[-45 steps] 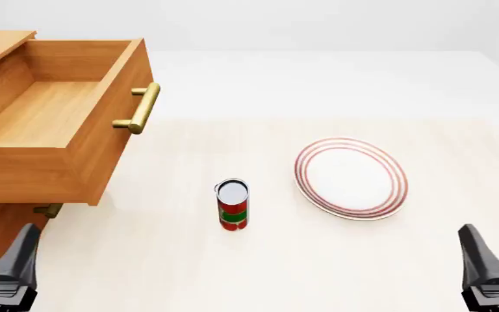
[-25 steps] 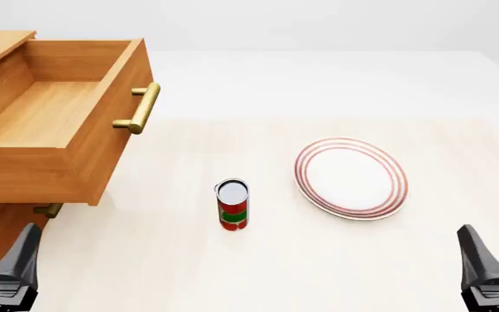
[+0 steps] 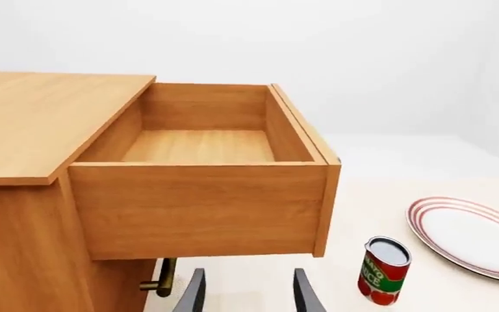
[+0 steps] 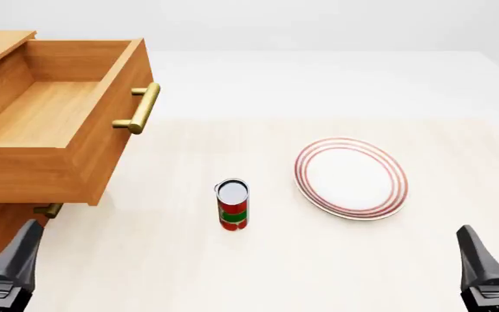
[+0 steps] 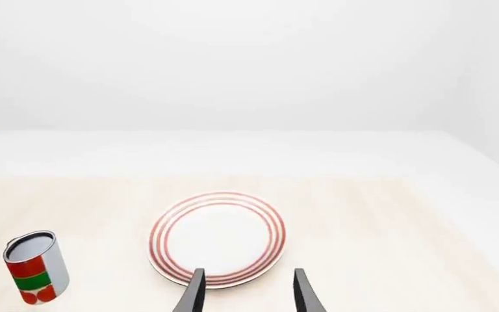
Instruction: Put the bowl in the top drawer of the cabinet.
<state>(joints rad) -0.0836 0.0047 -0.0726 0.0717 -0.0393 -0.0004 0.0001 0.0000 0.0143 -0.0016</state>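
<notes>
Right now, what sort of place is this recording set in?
Most likely a simulated tabletop test scene, not a real room: a pale table against blank white surroundings, holding only a wooden cabinet with its top drawer pulled open, a can and a red-ringed plate. No bowl is in view.

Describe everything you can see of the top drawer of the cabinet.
The top drawer is a honey-coloured, wood-look box, pulled well out of the cabinet and open at the top. Its inside shows only bare boards; no bowl is in it, nor anywhere in view. A horizontal brass bar handle sits on its front panel. It overhangs the table, and neither gripper touches it.
</notes>
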